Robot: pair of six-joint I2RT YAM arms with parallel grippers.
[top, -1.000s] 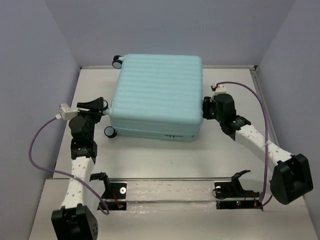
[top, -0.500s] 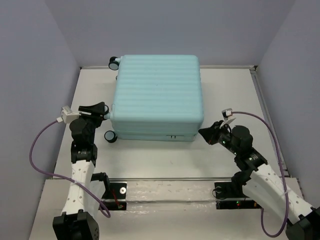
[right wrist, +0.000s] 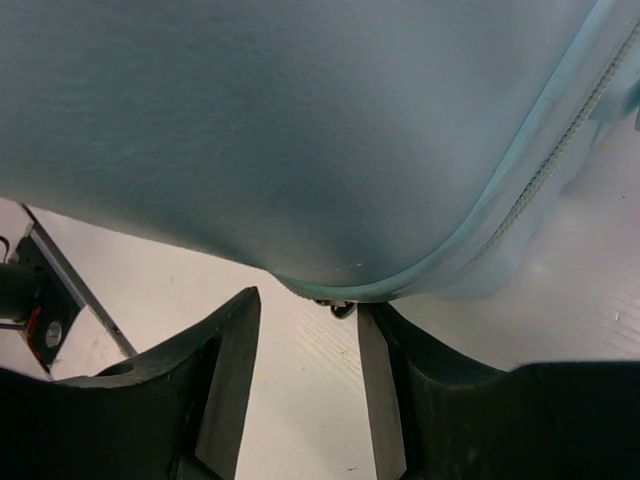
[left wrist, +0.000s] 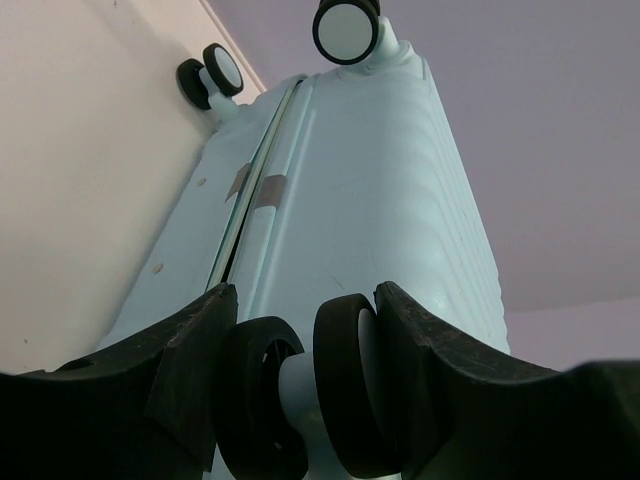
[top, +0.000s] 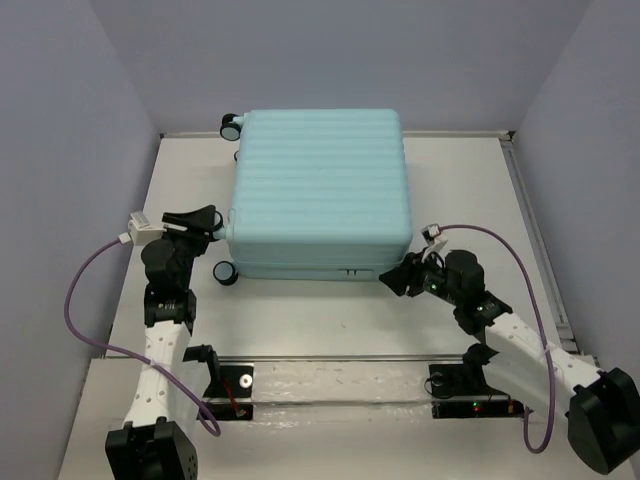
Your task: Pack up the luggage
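Observation:
The luggage (top: 318, 190), a pale mint-blue ribbed hard-shell case, lies shut and flat on the white table (top: 320, 320). My left gripper (top: 207, 222) is at its near-left corner. In the left wrist view the jaws (left wrist: 305, 300) press on both sides of a black-and-white double spinner wheel (left wrist: 340, 390). My right gripper (top: 393, 280) sits at the near-right corner, open. In the right wrist view its gripper (right wrist: 305, 305) is just under the zipper seam (right wrist: 520, 200). A small metal zipper pull (right wrist: 342, 308) hangs by the inner face of the right finger.
Another wheel (top: 224, 271) stands on the table below the left gripper, and one more (top: 232, 125) at the far-left corner. A metal rail (top: 340, 382) with the arm mounts runs along the near edge. Grey walls close in the table on three sides.
The right arm left the luggage's right side, swung back, then came in at the near-right corner; its jaws shut and reopened. The luggage turned slightly. The left gripper kept its hold.

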